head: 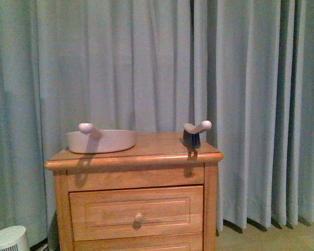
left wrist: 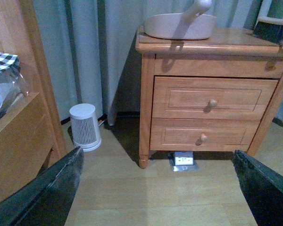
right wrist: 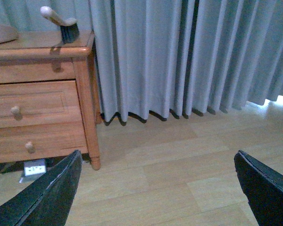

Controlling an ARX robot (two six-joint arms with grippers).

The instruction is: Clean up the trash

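No crumpled white tissue or paper wad shows in any view; the trash is hidden or out of view. A pale pinkish-grey dustpan (head: pixel 101 140) sits on the left of the wooden nightstand top (head: pixel 157 149), and a white-handled dark-bristled brush (head: pixel 194 133) stands at its right front. Both also show in the left wrist view: the dustpan (left wrist: pixel 179 26) and the brush (left wrist: pixel 272 26). The brush also shows in the right wrist view (right wrist: pixel 63 26). My left gripper (left wrist: pixel 158 188) is open and empty above the floor before the nightstand. My right gripper (right wrist: pixel 158 188) is open and empty over bare floor to the nightstand's right.
Grey-green curtains (head: pixel 146 63) hang behind the nightstand. A small white round appliance (left wrist: pixel 85 126) stands on the floor to its left, and a small white box (left wrist: pixel 183 159) lies under it. Wooden furniture (left wrist: pixel 19 127) stands close at the left wrist view's left edge.
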